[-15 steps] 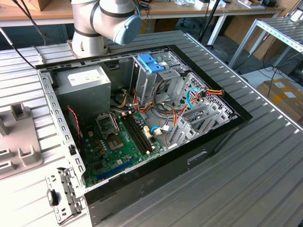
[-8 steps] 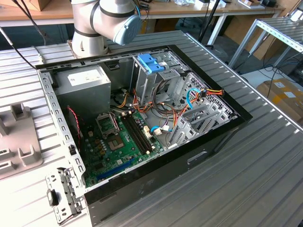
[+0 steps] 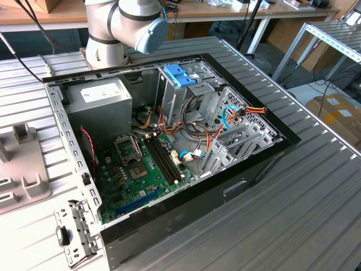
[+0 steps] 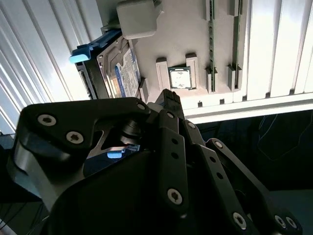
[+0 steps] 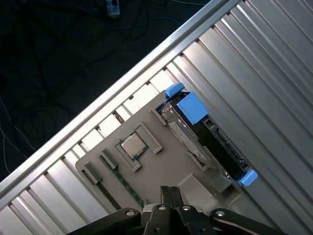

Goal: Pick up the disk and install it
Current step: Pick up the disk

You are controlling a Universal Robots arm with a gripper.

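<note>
While the Universal Robots arm (image 3: pixel 121 25) stands at the far end of the ribbed metal table (image 3: pixel 316 197), I take the grey holder tray (image 3: pixel 22 169) as my fixed mark for all places. The open computer case (image 3: pixel 225 197) lies on its side on the table, just beside the tray, on the exterior view's right of it. Inside the case I see the green motherboard (image 3: pixel 141 169), on the side nearer to the tray. The metal drive cage with a blue latch piece (image 3: pixel 180 73) on top is on the side farther from the tray.

The black gripper (image 5: pixel 170 193) hangs above the tray, over its flat middle part. In both wrist views its two fingers are pressed together and there is nothing between them.

The disk (image 5: pixel 215 142) is in the tray. It stands on its long edge in a slot along one side of the tray, with light-blue tabs at the ends of the dark body. In the second wrist view the disk (image 4: pixel 117 71) shows its labelled face, and its bright blue end tab (image 4: pixel 80 53) points away from the tray. The gripper is near the disk but apart from it.

A small square processor chip (image 5: pixel 132 145) sits in its own pocket of the tray, between raised blocks, well apart from the slot with the disk.
</note>
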